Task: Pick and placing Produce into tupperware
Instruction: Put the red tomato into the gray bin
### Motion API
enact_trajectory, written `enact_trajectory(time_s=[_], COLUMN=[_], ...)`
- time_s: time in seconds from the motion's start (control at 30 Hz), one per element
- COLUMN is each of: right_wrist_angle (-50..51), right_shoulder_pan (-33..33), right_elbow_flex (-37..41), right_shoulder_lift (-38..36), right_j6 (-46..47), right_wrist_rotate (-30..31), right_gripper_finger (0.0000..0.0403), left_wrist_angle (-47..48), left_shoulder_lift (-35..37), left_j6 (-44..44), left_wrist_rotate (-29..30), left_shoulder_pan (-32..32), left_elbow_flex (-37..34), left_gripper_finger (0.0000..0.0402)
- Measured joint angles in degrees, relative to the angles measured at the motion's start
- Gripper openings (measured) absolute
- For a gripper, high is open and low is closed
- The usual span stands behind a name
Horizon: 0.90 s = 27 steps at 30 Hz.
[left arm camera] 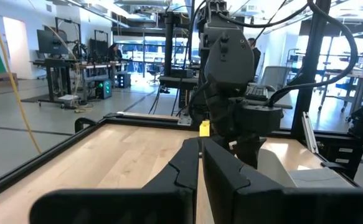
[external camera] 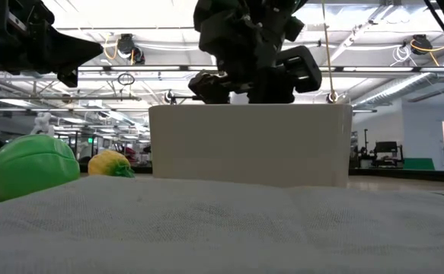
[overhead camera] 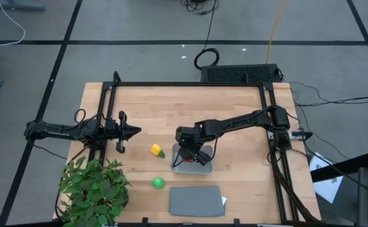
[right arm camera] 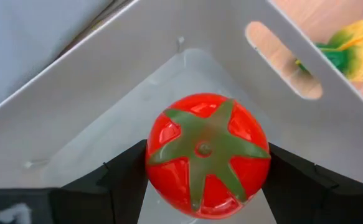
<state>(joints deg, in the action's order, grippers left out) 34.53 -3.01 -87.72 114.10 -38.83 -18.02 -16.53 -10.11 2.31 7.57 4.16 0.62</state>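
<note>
The round red piece (right arm camera: 206, 155), with a green star on top, sits between the fingers of my right gripper (right arm camera: 206, 186), inside the translucent tupperware (overhead camera: 201, 168). In the low view the tray wall (external camera: 244, 144) hides the piece, and my right gripper (external camera: 252, 72) shows above it. The yellow piece with a green tip (overhead camera: 156, 150) lies on the table left of the tray. The round green piece (overhead camera: 158, 183) lies nearer the near edge. My left gripper (overhead camera: 132, 131) is shut and hovers left of the yellow piece, touching nothing. My right gripper is still part open, with the red piece between both fingers (right arm camera: 122, 180) but not yet gripped. It comes from above, pointing down into the tray. The green star faces up toward the wrist. Whether the piece rests on the tray floor, I cannot tell.
A flat dark grey slab (overhead camera: 196, 200) lies near the table's near edge, just in front of the tray. A leafy green plant (overhead camera: 94, 188) stands at the near left corner. A black frame (overhead camera: 171, 84) runs along the table's far and side edges.
</note>
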Motion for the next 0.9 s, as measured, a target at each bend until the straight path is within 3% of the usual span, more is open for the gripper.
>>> enact_trajectory(time_s=[0.9], right_wrist_angle=[-3.44], right_shoulder_pan=[1.01], right_elbow_flex=[-0.13], right_shoulder_lift=[7.55], right_j6=[0.26], right_wrist_rotate=[-1.79], right_gripper_finger=[0.0258], left_wrist_angle=[0.02], left_shoulder_lift=[0.00], left_j6=[0.16], left_wrist_rotate=[-0.03], left_shoulder_pan=[-0.01], left_elbow_flex=[0.00], left_gripper_finger=[0.0026])
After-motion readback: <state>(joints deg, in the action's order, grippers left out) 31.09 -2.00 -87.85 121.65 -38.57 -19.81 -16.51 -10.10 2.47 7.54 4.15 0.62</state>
